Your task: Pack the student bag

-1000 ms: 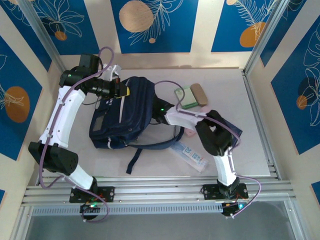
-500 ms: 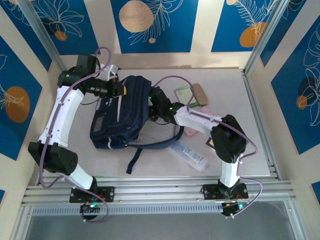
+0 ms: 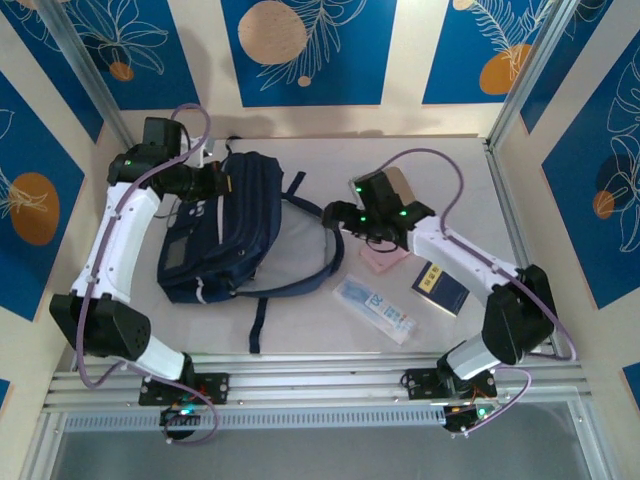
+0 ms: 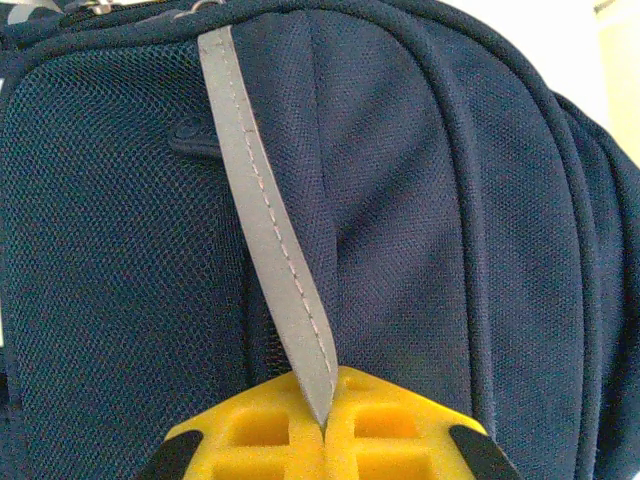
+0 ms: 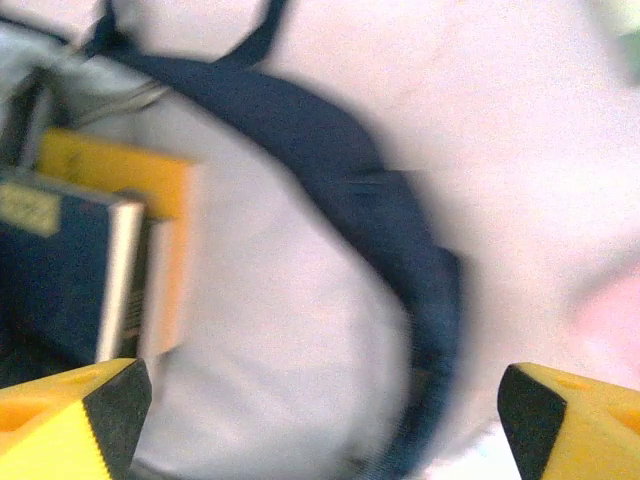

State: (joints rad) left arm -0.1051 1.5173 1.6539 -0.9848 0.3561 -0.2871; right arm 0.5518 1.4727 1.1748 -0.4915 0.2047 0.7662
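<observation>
The student bag (image 3: 215, 230), navy blue, lies on its side at the left of the table, with its open mouth spread out to the right. My left gripper (image 3: 214, 186) is at the bag's top end, shut on the bag's thin grey strip (image 4: 262, 210); the yellow fingers (image 4: 250, 430) pinch its tip. My right gripper (image 3: 332, 214) hovers open to the right of the bag, over the rim of its open mouth, holding nothing. The blurred right wrist view shows the bag's navy rim (image 5: 400, 260) and a navy-and-yellow book (image 5: 90, 260) at the bag's mouth.
On the table right of the bag lie a pink item (image 3: 386, 264), a navy booklet (image 3: 438, 286) and a clear flat packet (image 3: 376, 308). A green item (image 3: 362, 186) and a tan one (image 3: 400, 180) sit behind my right arm. Framed walls close in.
My right gripper has drawn back rightward out of the bag and opened wide. The left arm, still clamped on the grey strip, has pulled the bag a little to the left.
</observation>
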